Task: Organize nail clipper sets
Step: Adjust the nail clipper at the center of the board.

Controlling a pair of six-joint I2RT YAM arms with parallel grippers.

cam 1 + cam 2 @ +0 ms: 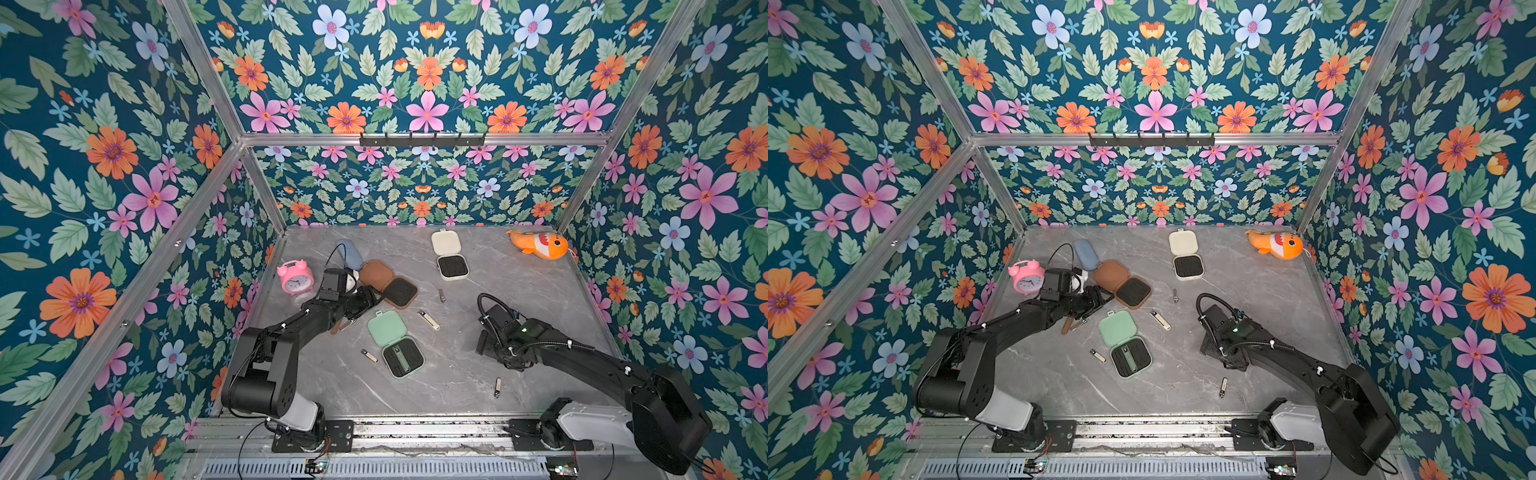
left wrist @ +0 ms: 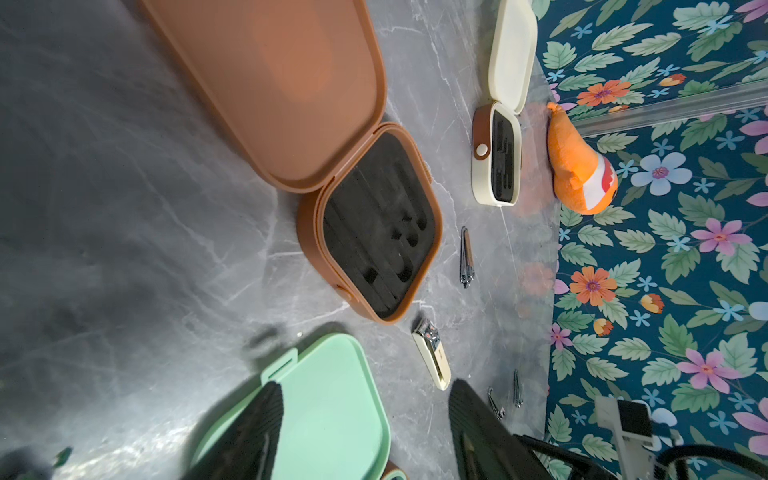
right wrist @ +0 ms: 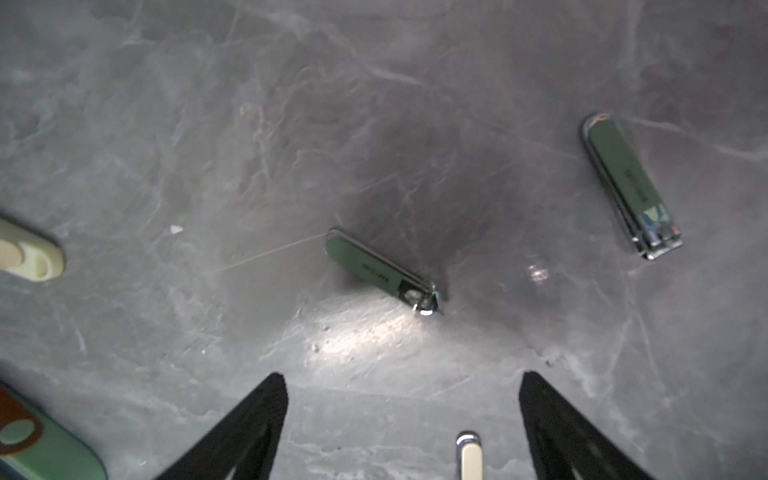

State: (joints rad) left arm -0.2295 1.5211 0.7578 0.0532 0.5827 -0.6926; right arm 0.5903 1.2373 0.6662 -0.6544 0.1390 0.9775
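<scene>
Three hinged cases lie open on the grey table: brown (image 1: 388, 283), cream (image 1: 449, 254) and mint green (image 1: 395, 345), the mint one with a green clipper (image 1: 401, 356) in its black insert. Loose clippers (image 1: 429, 320) (image 1: 369, 355) (image 1: 497, 387) lie scattered around them. My left gripper (image 2: 365, 397) is open beside the brown case (image 2: 374, 232), above the mint lid (image 2: 328, 399), holding nothing. My right gripper (image 3: 403, 384) is open low over the table. A beige clipper (image 3: 469, 455) lies on the table between its fingers, and two green clippers (image 3: 382, 270) (image 3: 629, 187) lie ahead.
A pink alarm clock (image 1: 295, 276) and a blue pouch (image 1: 351, 253) stand behind my left arm. An orange fish plush (image 1: 540, 245) lies in the far right corner. A small brown item (image 1: 337, 327) pokes out under my left forearm. Flowered walls enclose three sides.
</scene>
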